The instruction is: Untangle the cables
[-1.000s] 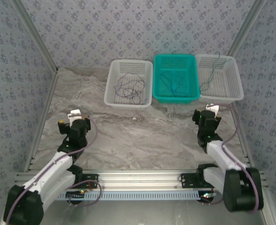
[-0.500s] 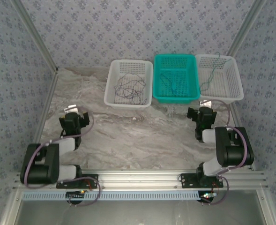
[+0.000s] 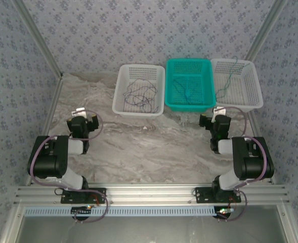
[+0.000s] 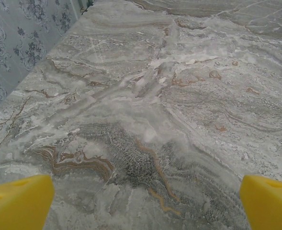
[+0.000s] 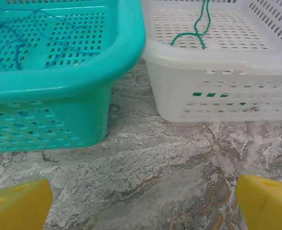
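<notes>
Count: three cables, one per basket. The dark cable [image 3: 141, 95] lies looped in the left white basket [image 3: 119, 88], the blue cable [image 3: 185, 91] in the teal basket [image 3: 189, 62] and the green cable [image 3: 223, 87] in the right white basket [image 3: 256, 83], with all three baskets side by side at the far end of the marble table [image 3: 154, 147]. My two grippers both have their jaws wide apart and hold nothing: my left gripper [image 3: 83, 119] is over bare marble, well short of the baskets, and my right gripper [image 3: 215, 119] is low, facing the gap between the teal and right white baskets.
</notes>
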`<state>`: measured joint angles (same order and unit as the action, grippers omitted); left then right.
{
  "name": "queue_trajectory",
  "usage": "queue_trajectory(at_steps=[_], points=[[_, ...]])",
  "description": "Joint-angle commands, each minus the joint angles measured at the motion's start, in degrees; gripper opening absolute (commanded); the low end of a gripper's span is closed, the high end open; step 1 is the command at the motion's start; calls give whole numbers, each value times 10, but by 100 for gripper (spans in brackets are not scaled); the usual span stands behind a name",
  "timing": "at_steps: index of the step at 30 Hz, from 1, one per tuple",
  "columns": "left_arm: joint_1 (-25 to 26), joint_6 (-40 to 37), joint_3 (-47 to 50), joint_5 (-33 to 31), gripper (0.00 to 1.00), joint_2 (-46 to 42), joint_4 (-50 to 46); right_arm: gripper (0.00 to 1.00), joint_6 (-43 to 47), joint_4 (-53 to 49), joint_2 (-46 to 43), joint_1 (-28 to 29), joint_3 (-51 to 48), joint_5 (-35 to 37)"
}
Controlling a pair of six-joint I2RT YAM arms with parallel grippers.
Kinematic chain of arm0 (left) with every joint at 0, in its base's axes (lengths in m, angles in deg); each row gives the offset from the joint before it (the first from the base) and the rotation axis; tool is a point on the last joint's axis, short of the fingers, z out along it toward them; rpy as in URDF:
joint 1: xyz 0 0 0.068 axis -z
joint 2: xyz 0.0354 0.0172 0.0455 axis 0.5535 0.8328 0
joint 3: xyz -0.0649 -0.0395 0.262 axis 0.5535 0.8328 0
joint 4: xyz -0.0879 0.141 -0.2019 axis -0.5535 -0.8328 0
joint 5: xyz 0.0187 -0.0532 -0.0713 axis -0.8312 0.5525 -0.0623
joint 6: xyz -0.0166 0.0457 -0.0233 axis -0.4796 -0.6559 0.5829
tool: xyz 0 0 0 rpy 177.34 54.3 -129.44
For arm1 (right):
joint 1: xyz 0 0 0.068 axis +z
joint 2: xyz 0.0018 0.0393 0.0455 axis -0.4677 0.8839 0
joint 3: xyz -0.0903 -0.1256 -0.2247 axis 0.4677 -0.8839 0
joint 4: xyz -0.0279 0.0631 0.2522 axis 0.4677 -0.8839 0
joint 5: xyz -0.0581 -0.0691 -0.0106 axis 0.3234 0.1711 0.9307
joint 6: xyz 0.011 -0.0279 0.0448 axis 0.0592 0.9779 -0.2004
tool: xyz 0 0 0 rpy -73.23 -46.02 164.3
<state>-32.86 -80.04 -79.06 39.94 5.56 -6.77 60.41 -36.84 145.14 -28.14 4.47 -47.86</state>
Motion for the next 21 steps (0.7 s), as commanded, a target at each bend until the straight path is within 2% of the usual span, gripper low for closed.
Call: queue_trajectory(at_steps=[1, 14, 16, 18, 19, 21], points=[[-1, 3, -9, 6, 99, -10, 13, 100, 7, 7, 2, -3, 5, -8], [-1, 2, -9, 6, 99, -8, 16, 100, 8, 5, 3, -4, 8, -10], [-1, 1, -9, 6, 99, -8, 16, 100, 13, -10, 4, -14, 13, -54], [-1, 1, -9, 6, 99, -8, 16, 100, 13, -6, 4, -14, 11, -56], [-1, 1, -8, 6, 99, -8, 16, 100, 13, -1, 3, -14, 9, -54], [-1, 2, -9, 6, 99, -8, 16, 100, -2, -1, -18, -4, -2, 15]])
